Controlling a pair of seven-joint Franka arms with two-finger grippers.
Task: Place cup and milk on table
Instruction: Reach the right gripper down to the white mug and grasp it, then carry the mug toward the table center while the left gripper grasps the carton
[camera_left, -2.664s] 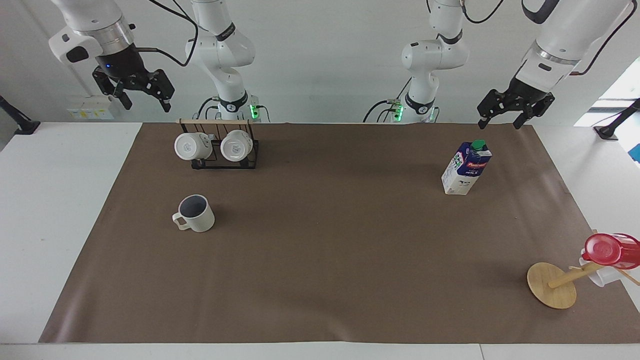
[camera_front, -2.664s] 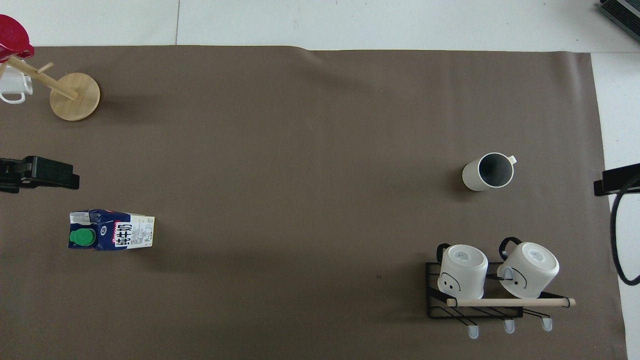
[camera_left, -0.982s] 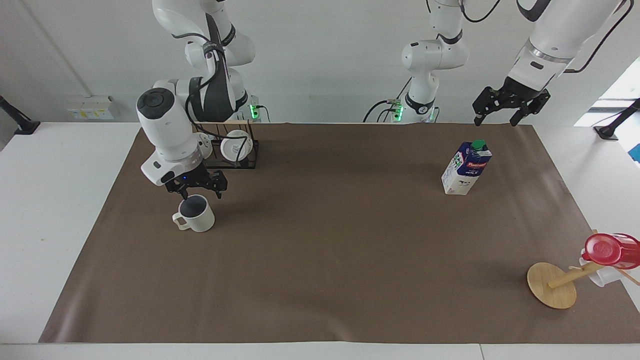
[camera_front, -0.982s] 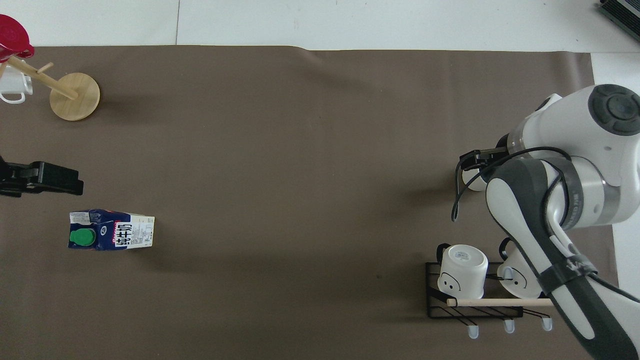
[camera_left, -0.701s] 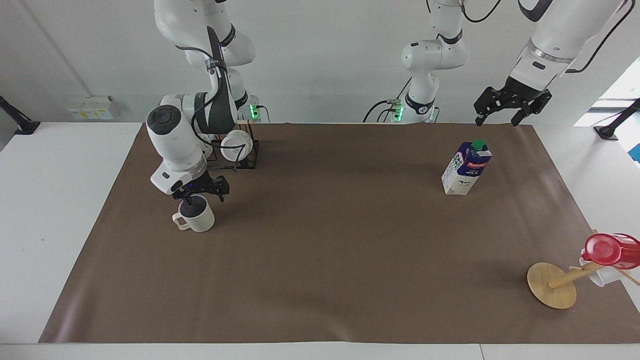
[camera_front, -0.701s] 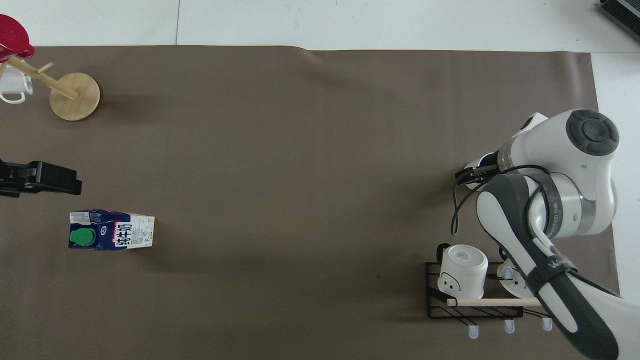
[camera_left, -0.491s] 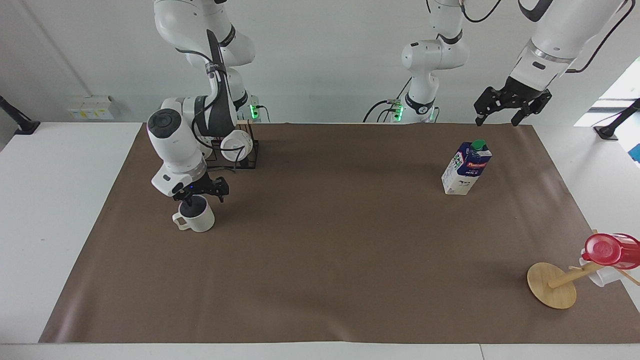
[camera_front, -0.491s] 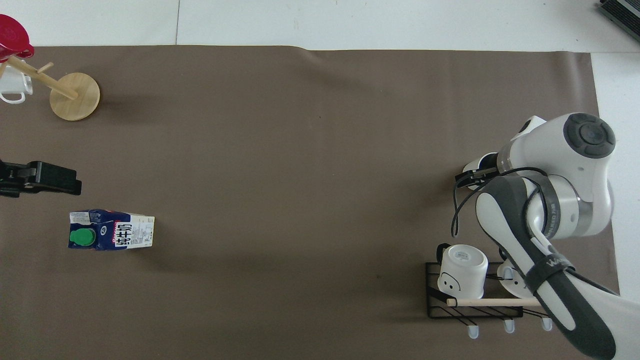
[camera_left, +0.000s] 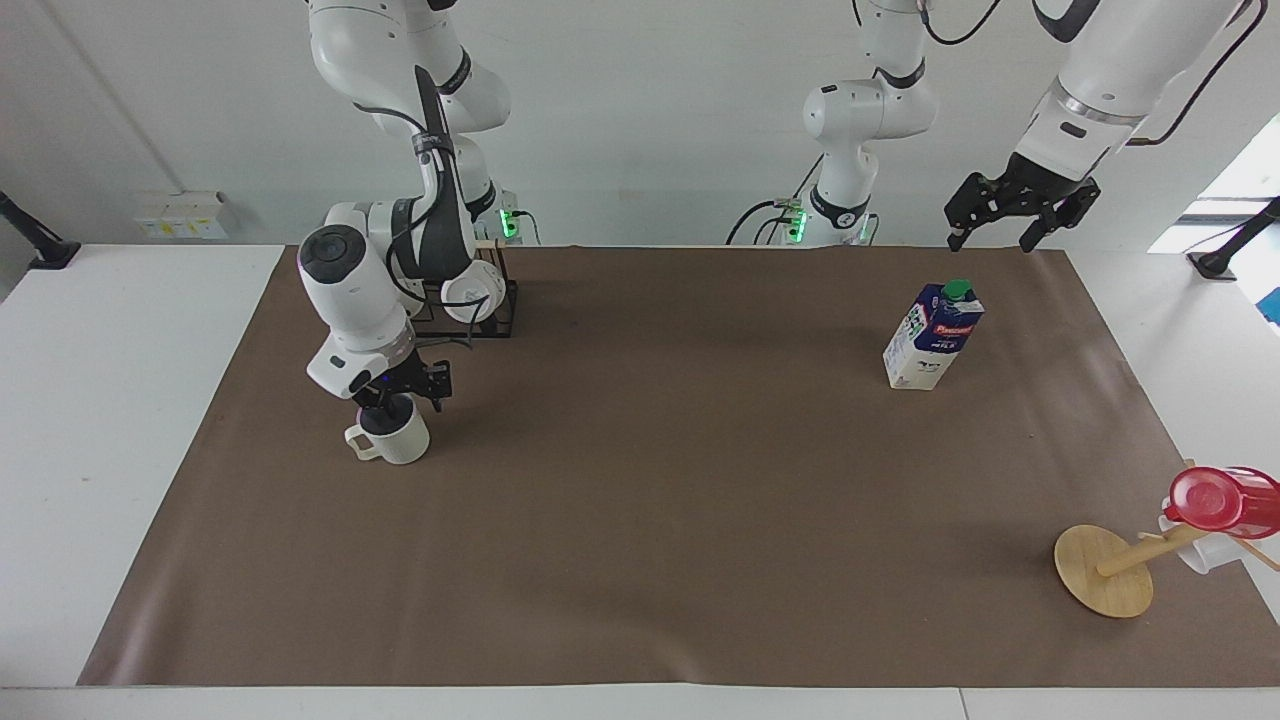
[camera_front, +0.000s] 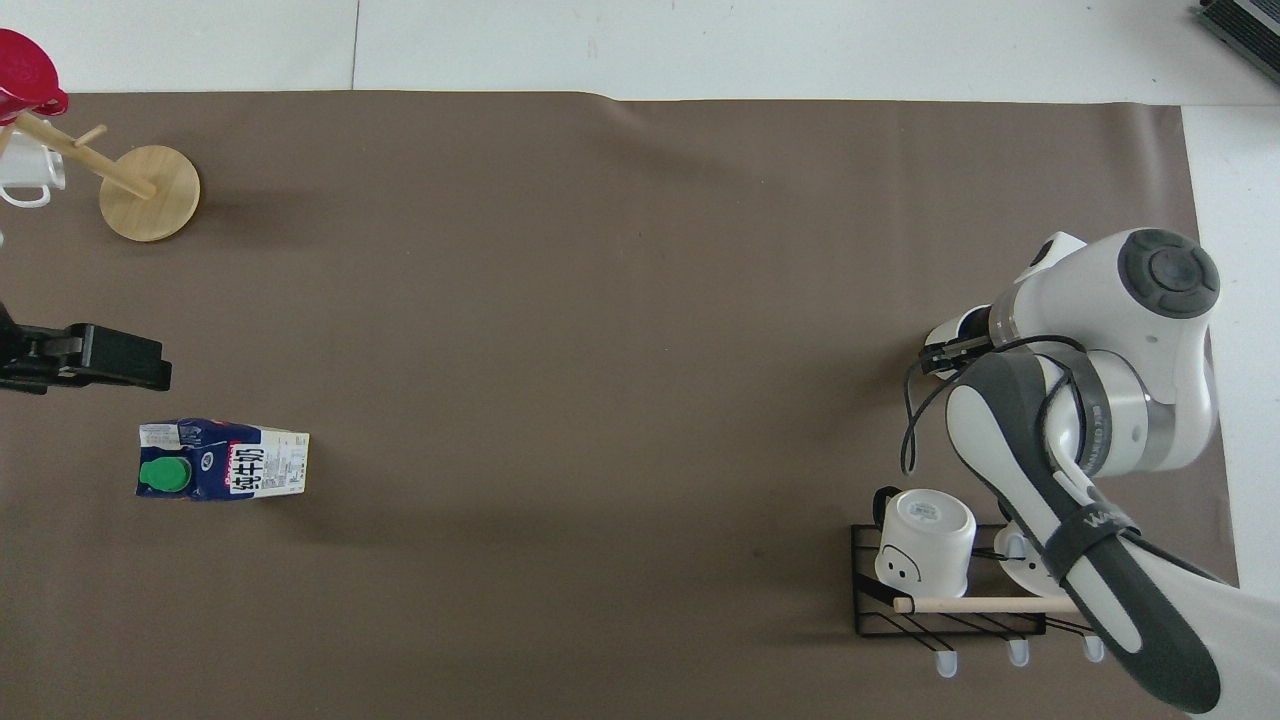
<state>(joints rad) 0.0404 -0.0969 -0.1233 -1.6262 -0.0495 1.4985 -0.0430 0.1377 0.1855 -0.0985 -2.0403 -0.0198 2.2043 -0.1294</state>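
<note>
The cream ribbed cup (camera_left: 398, 440) stands upright on the brown sheet of the table (camera_left: 650, 500), toward the right arm's end. My right gripper (camera_left: 395, 398) is down at the cup's rim, reaching into its dark mouth. In the overhead view the right arm covers nearly all of the cup. The blue-and-white milk (camera_left: 932, 335) carton (camera_front: 225, 472) stands upright with its green cap on, toward the left arm's end. My left gripper (camera_left: 992, 238) hangs open and empty, high in the air beside the milk, and waits there (camera_front: 85, 357).
A black wire rack (camera_left: 470, 325) with two white mugs stands near the right arm's base, close to the cup. A wooden mug tree (camera_left: 1105, 570) carrying a red cup (camera_left: 1215, 500) stands at the left arm's end, farther from the robots than the milk.
My right arm has swung down from high above the table's end to the cup, and its gripper has sunk onto the rim and narrowed. The left gripper has barely shifted.
</note>
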